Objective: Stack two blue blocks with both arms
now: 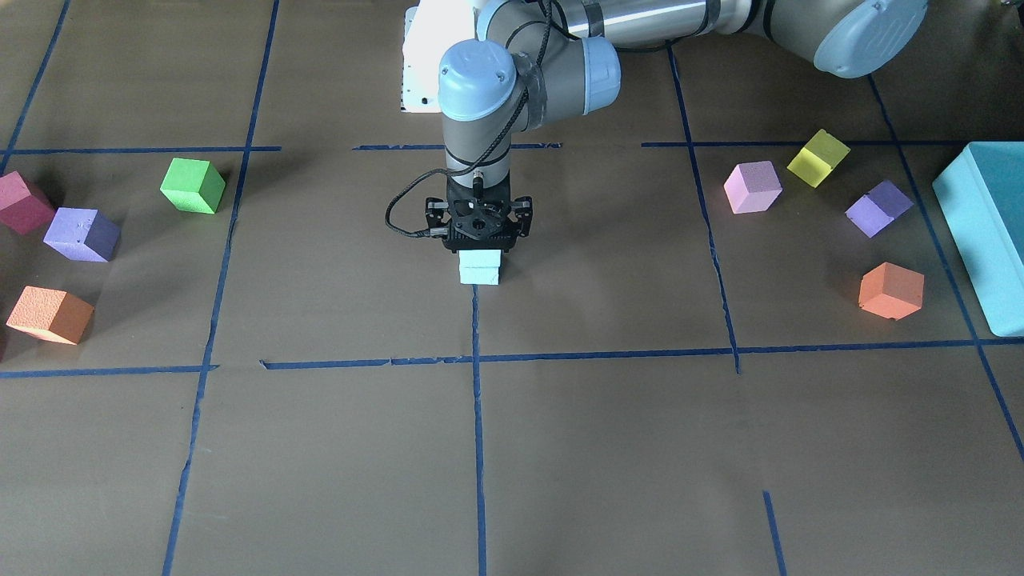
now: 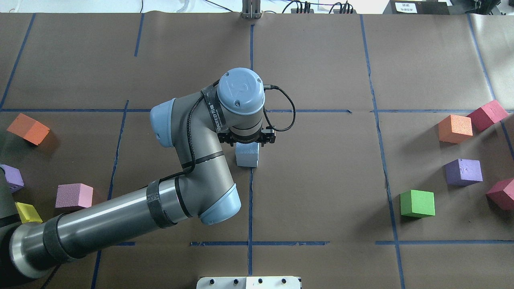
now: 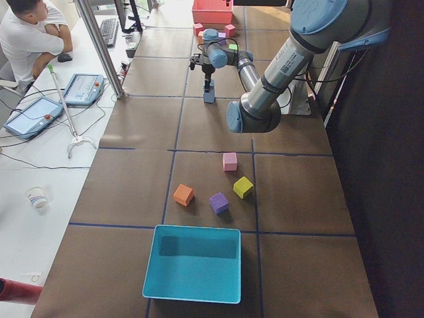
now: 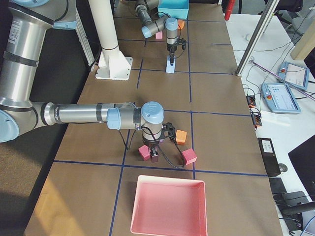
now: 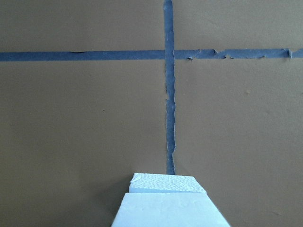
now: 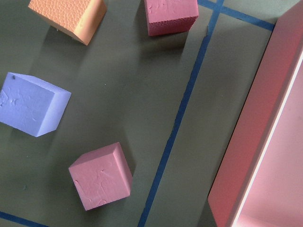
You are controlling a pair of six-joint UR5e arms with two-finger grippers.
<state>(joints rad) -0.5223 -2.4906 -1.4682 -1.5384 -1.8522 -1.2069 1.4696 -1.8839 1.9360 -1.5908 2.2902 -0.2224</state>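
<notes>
Two pale blue blocks stand stacked at the table's middle, the upper blue block [image 1: 480, 258] resting on the lower blue block [image 1: 480, 276]. The stack also shows in the overhead view [image 2: 247, 154]. My left gripper [image 1: 478, 240] points straight down over the stack and is letting go of the upper block, its fingers hidden under its body. The left wrist view shows the upper block [image 5: 170, 212] close up, slightly offset over the lower one [image 5: 163, 181]. My right gripper [image 4: 154, 157] shows only in the exterior right view, low over a crimson cube [image 4: 144, 152]; I cannot tell whether it is open or shut.
Green [image 2: 417, 203], violet [image 2: 464, 171], orange [image 2: 455, 128] and crimson [image 2: 488, 114] cubes lie on my right. Pink [image 2: 73, 195], yellow [image 2: 27, 212], violet and orange [image 2: 28, 128] cubes lie on my left, beside a teal box [image 1: 984, 232]. A pink tray [image 4: 167, 206] stands at the right end.
</notes>
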